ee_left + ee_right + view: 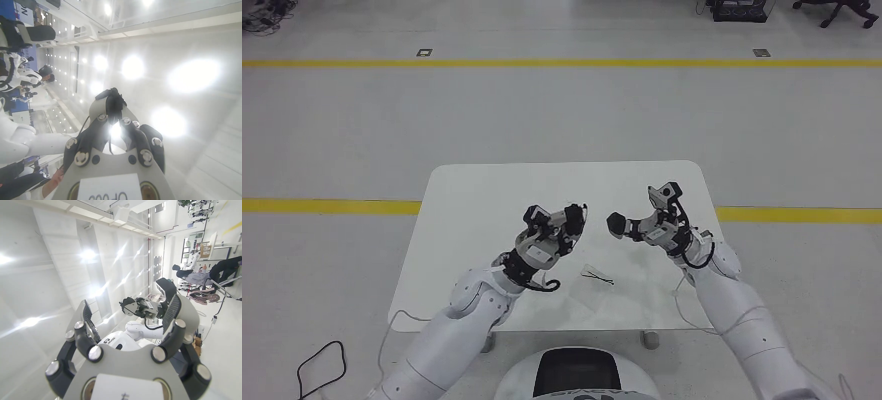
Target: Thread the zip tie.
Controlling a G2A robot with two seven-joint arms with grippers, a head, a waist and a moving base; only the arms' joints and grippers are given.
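Both arms are held up above the white table (482, 220), their grippers facing each other a short way apart. My left gripper (113, 98) is shut on a black zip tie (110, 140). A thin strand of the tie runs back between the fingers, and a dark tip sticks out past the fingertips. In the right wrist view the left gripper (130, 308) sits a little way off, framed between my right fingers. My right gripper (130, 300) is wide open with nothing in it. In the top view the left gripper (567, 222) is left of the right gripper (640, 208).
Another thin black zip tie (597, 275) lies on the table near the front edge, below the gap between the grippers. The table stands on a pale floor with a yellow line (322, 206) passing behind it.
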